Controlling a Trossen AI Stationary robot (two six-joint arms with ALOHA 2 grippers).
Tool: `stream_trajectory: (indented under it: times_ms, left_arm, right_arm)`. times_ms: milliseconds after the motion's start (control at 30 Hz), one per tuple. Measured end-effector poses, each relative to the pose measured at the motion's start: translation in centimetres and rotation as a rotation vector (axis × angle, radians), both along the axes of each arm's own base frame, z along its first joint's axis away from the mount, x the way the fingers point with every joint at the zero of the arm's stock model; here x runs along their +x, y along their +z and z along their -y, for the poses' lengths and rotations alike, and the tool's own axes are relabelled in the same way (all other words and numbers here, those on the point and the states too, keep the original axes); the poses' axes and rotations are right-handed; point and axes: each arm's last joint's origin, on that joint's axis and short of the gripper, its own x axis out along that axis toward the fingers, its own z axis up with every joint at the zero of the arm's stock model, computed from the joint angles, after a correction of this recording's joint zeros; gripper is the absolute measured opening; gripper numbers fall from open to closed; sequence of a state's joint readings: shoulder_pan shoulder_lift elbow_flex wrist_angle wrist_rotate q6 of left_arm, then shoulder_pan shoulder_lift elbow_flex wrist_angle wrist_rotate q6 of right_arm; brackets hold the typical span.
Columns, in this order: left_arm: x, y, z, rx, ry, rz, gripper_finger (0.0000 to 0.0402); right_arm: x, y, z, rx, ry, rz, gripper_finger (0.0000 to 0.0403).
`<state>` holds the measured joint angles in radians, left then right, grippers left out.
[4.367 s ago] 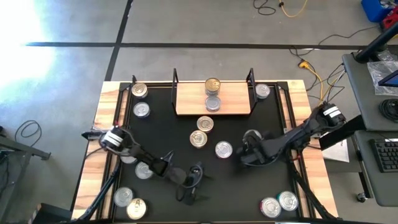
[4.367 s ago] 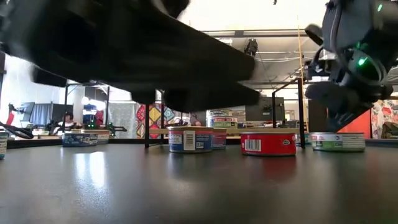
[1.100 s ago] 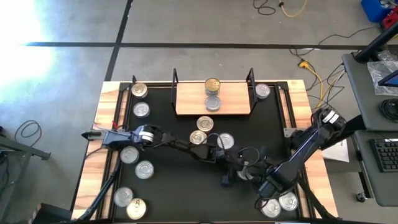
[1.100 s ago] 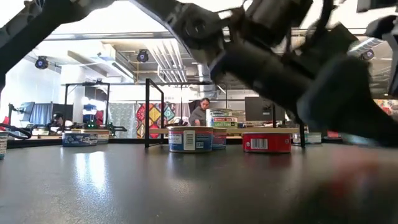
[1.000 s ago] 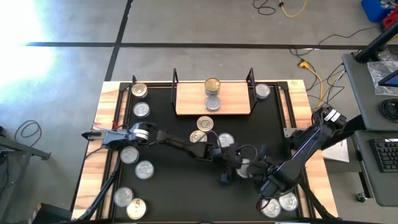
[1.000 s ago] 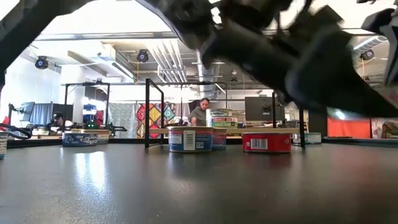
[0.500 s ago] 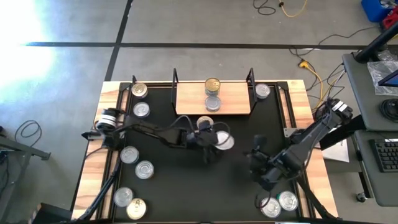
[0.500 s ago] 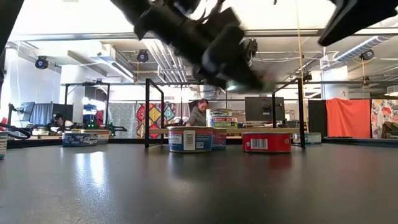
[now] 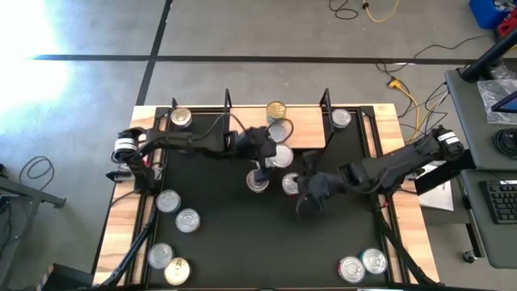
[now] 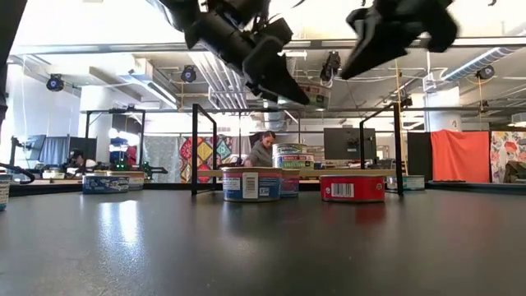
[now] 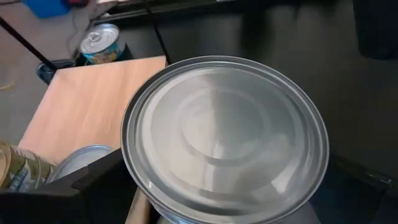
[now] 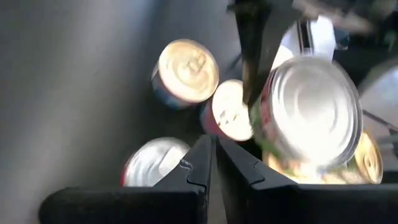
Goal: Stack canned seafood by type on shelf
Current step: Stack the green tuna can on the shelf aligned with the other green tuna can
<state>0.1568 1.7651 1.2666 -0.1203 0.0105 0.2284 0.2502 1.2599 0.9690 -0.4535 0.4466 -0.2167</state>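
Note:
My left gripper (image 9: 273, 158) hangs over the near edge of the light-wood shelf (image 9: 311, 133), closed on a silver-lidded tin (image 11: 224, 134) with a green side label (image 12: 280, 158). A gold-lidded tin (image 9: 276, 110) and a silver one (image 11: 78, 163) stand on the shelf board. Three loose tins (image 9: 258, 183) (image 9: 291, 185) stand on the black table just below the held one. My right gripper (image 9: 308, 200) hovers shut over the table's middle, right of those tins, holding nothing. My left gripper pinches the tin by its round side wall (image 11: 132, 171), one finger (image 11: 93, 190) on each side. The fingers slant down from the table's left. The tin is lifted clear of table and shelf, lid up and nearly level.
More tins stand along the left side (image 9: 168, 201) (image 9: 187, 219), at the near left corner (image 9: 160, 256), the near right corner (image 9: 374, 260), and at both far corners (image 9: 181, 118) (image 9: 342, 118). Black wire posts (image 9: 325, 101) rise at the shelf's ends.
My left gripper has carried the tin up from the table's middle toward the far edge, to the shelf's near edge. My right gripper, still shut, has risen from the near right toward the table's middle and has rolled about its own line.

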Motion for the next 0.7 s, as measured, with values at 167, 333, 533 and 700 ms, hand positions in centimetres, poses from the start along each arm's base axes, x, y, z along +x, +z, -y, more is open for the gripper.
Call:
stream_trajectory:
  times_ms: [167, 333, 533, 700]
  left_arm:
    - [-0.4, 0.2, -3.9, 0.005, -0.033, 0.001, 0.0367]
    - [-1.6, 0.2, -7.6, 0.000, -0.038, -0.001, 0.0366]
    - [-2.4, -1.1, -10.7, 0.006, -0.026, -0.028, 0.0366]
    - [-2.2, -3.1, -11.7, -0.044, -0.041, -0.064, 0.0368]
  right_arm:
    - [1.5, -0.4, 3.9, -0.007, 0.006, 0.108, 0.0018]
    - [2.4, -0.7, 8.1, -0.073, -0.083, 0.302, 0.0018]
    - [3.4, -2.0, 13.2, -0.018, -0.152, 0.399, 0.0018]
    - [4.9, -3.6, 15.2, 0.035, -0.150, 0.357, 0.0018]
